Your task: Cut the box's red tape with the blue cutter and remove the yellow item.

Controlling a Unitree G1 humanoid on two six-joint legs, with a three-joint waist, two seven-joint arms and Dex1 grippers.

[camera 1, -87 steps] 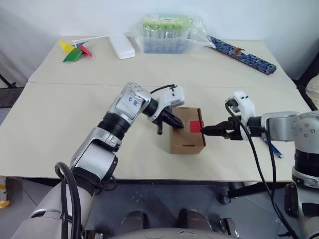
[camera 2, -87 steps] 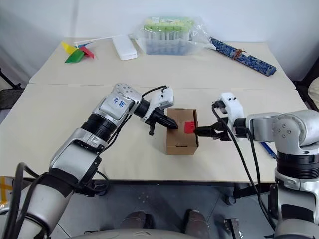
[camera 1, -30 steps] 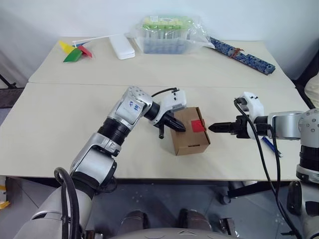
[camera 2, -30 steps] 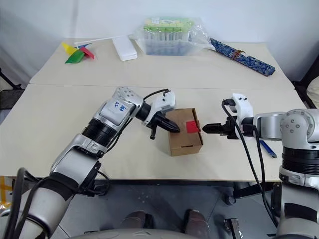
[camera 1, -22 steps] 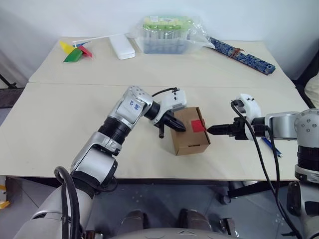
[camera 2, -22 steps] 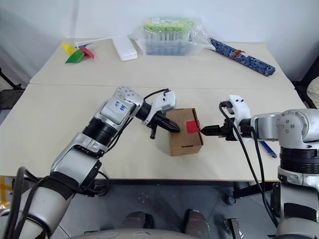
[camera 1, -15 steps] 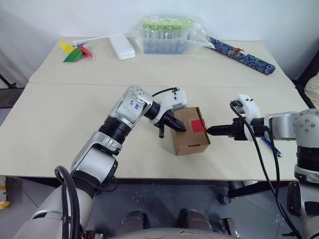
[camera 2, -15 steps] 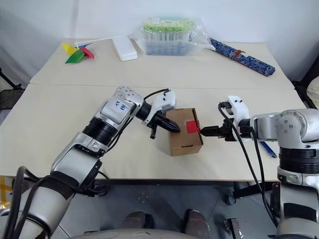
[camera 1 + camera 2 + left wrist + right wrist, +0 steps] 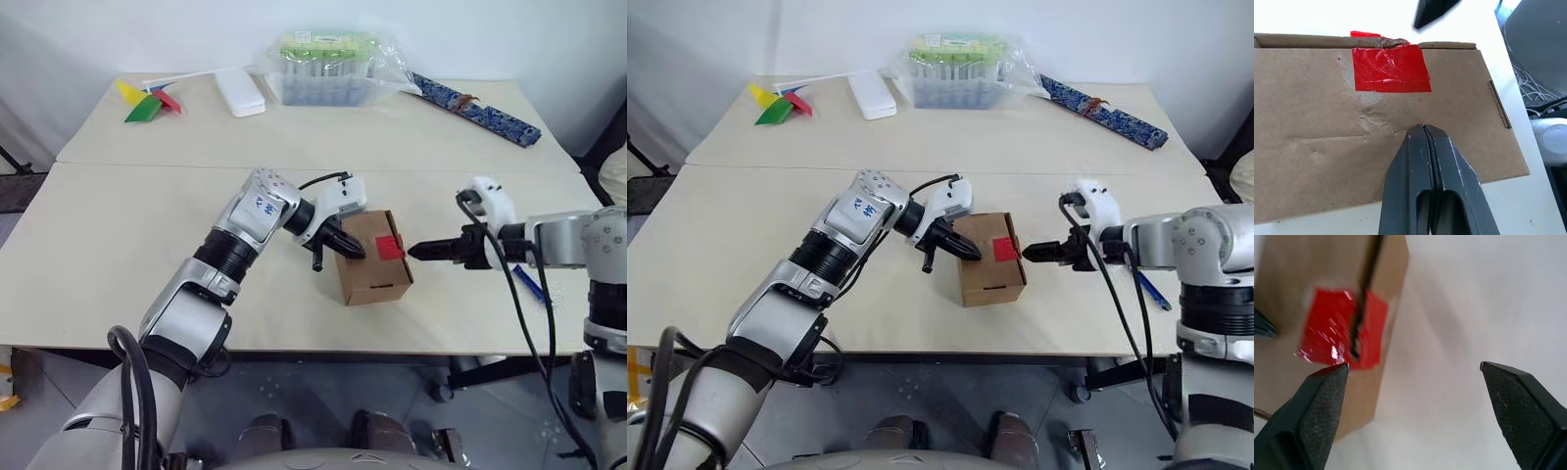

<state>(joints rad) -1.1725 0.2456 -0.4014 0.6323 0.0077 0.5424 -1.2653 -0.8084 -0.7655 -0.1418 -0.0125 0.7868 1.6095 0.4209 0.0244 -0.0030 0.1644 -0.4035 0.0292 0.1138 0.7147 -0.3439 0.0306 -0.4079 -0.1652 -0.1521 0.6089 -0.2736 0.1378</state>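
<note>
Box [image 9: 373,257] at frame centre, near the table's front edge, skewed as a second ago, unlike the squarer lie earlier; red tape [image 9: 390,246] on its lid's right edge; left gripper [image 9: 347,246] pressed shut on the lid, unmoved; right gripper [image 9: 415,250] just right of the tape, fingers wide apart, empty, backed off slightly; blue cutter [image 9: 530,284] lying at right, behind the right arm.

Silver-grey arm shells on both sides, black ribbed joints between the segments. White camera housings sit at each wrist, black cables looping off them. A small blue-marked label on the left forearm. Left gripper [image 9: 345,251] and right gripper [image 9: 419,251]: tapered black fingers [image 9: 1312,416], finely textured pads.
</note>
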